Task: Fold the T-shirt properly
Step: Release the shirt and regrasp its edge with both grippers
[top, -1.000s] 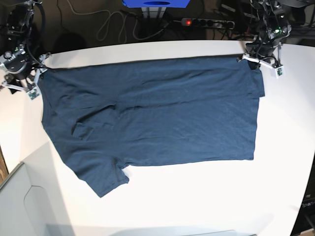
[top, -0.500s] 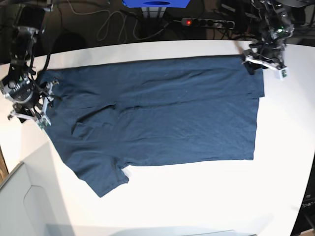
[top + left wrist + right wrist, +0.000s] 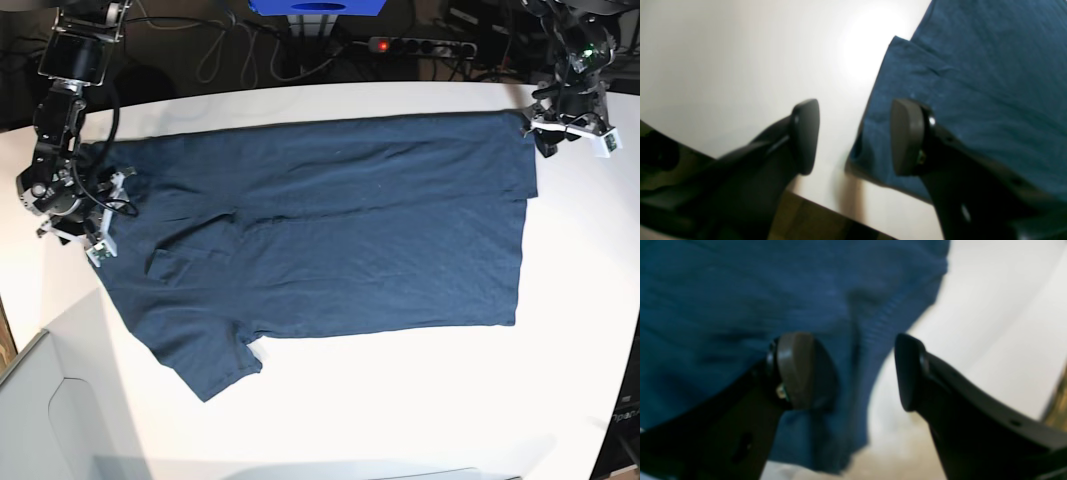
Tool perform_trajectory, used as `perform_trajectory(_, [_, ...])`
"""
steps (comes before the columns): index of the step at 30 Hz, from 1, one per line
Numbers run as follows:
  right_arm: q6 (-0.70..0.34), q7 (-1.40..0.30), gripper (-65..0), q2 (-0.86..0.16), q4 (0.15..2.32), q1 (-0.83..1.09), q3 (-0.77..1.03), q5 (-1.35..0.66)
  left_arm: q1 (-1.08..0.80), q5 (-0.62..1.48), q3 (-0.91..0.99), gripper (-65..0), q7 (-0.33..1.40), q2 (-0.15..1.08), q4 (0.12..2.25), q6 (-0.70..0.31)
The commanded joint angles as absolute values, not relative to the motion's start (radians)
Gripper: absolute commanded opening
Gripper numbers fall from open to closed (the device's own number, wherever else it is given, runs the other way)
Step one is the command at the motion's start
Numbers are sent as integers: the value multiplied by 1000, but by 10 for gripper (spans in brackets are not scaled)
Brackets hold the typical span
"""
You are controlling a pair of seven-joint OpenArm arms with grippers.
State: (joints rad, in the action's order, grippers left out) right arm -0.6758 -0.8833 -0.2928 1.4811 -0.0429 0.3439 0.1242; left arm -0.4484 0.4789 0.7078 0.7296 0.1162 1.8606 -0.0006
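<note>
Navy T-shirt [image 3: 330,230] lies flat on the white table [image 3: 400,400], long axis running left to right. Both grippers stand spread and empty: right gripper [image 3: 95,215] over the left edge, left gripper [image 3: 572,135] beside the far-right corner.

Right wrist view's smeared with blur, T-shirt [image 3: 740,300] cropped top and left; the left wrist view cuts its cloth off at right.

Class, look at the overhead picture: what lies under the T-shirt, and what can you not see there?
Under the T-shirt lies the white table, showing all around it. The tabletop beneath the cloth is covered, so anything there cannot be seen.
</note>
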Motion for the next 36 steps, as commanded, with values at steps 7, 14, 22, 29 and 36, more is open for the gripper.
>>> perform_trajectory(7, [-698,-869,-315,-297,1492,-58,348,113,-435,481,713,-323,711,128,1874,-1])
perform_trajectory(14, [-698,-872,-573,-295,1492,-47,346,113,-435,481,710,-323,708,128,1874,-1])
perform_trajectory(22, [-698,-871,-647,-298,1512,-27,352,110,-418,479,713,-323,711,128,1874,-1])
perform_trajectory(29, [-698,-872,-646,-298,1627,-1,404,116,-414,483,710,-323,707,128,1879,-1])
perform_trajectory(36, [-698,-883,-502,-295,1543,-50,404,116,-400,483,710,-323,711,127,1876,-1])
